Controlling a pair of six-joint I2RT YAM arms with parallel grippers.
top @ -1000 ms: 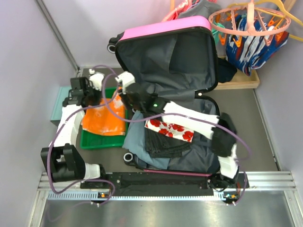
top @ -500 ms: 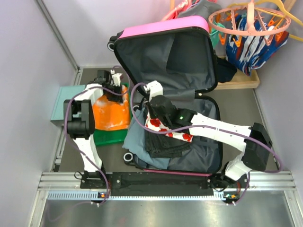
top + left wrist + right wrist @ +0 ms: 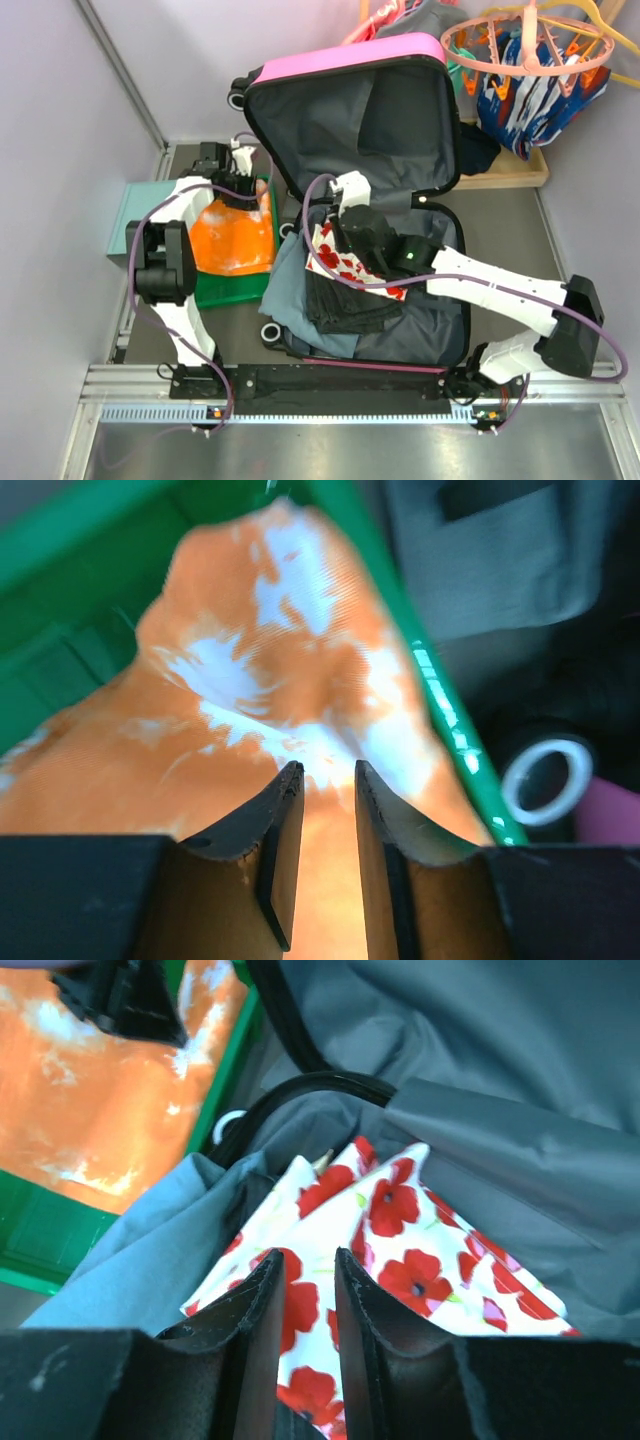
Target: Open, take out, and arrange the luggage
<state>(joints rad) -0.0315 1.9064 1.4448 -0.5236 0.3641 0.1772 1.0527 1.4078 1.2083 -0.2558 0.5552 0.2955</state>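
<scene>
The pink luggage (image 3: pixel 345 52) lies open, its lid upright with grey lining (image 3: pixel 370 130). Its lower half holds a white cloth with red poppies (image 3: pixel 350 270), a dark garment (image 3: pixel 345 303) and a blue-grey garment (image 3: pixel 288 290). My right gripper (image 3: pixel 338 205) hangs just over the poppy cloth (image 3: pixel 400 1230), jaws a narrow gap apart and empty (image 3: pixel 308 1255). My left gripper (image 3: pixel 245 175) is at the far end of the green tray (image 3: pixel 225 290), slightly open just above the orange and white garment (image 3: pixel 235 235), which shows through the gap between the fingers (image 3: pixel 328 770).
A pale-teal box (image 3: pixel 125 215) sits left of the tray. A round orange clothes hanger (image 3: pixel 530 45) and patterned bags on a wooden tray (image 3: pixel 510 175) stand at the back right. A suitcase wheel (image 3: pixel 545 780) is close beside the tray's rim. Walls close in on both sides.
My right gripper has swung right, from over the tray into the suitcase above the poppy cloth. My left arm has reached to the tray's far end, and the orange garment shifted that way.
</scene>
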